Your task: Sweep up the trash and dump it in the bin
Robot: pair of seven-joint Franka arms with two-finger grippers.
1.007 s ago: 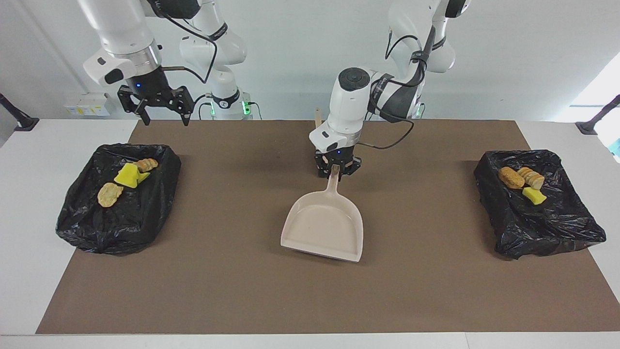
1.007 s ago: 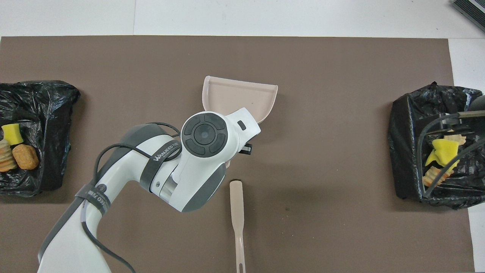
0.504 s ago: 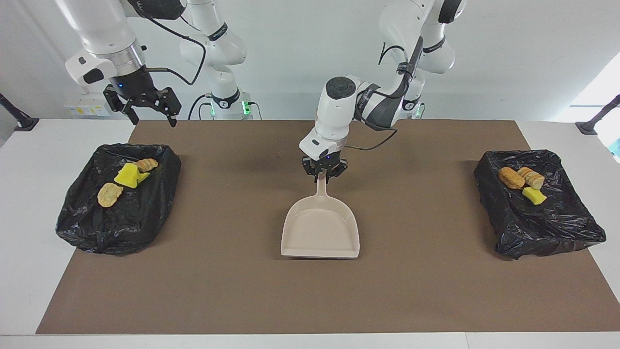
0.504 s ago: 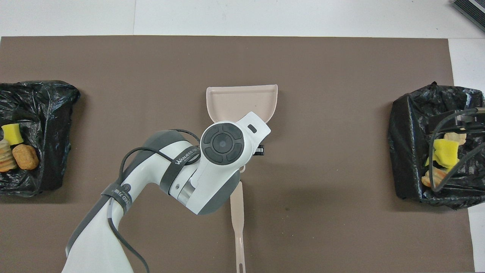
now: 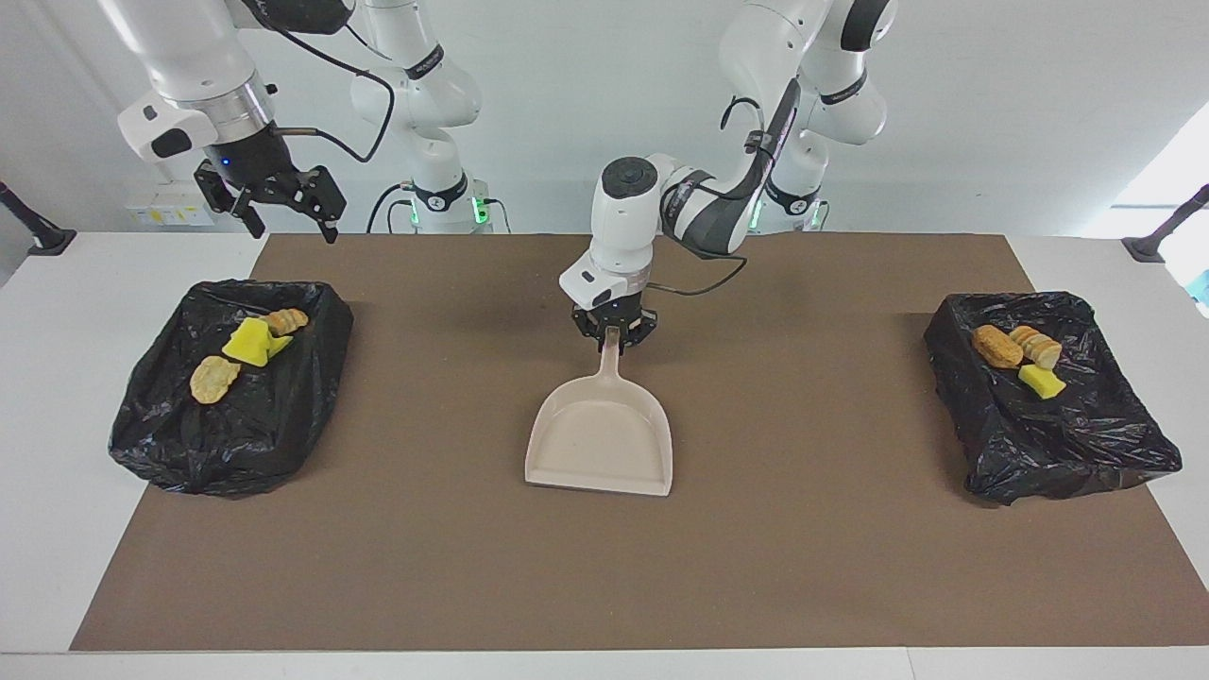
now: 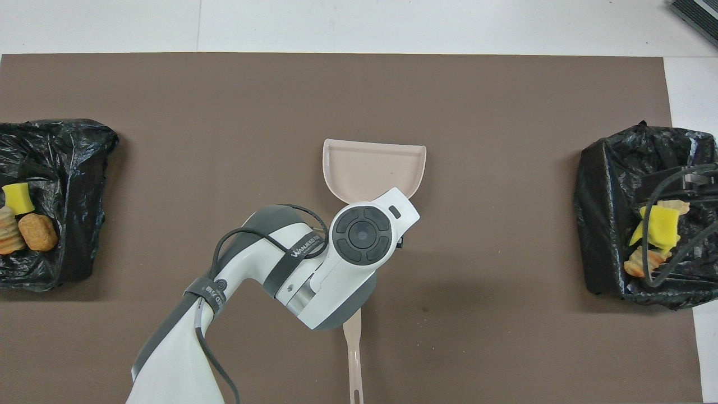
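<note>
Lettering "WANJEED" marks a strap on the left arm; left gripper (image 5: 611, 337) clamps the dustpan (image 5: 601, 440) handle mid-mat; right gripper (image 5: 280, 200) hangs open above its bin (image 5: 283, 416); trash (image 5: 247, 342) lies in both bins.

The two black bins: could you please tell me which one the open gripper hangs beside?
The bin at the right arm's end; the right gripper hangs there.

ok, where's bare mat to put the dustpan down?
Bare mat lies between the dustpan and each black bin, and along the edge farthest from the robots. Crowded: the brush lies nearer the robots, under the left claw.
</note>
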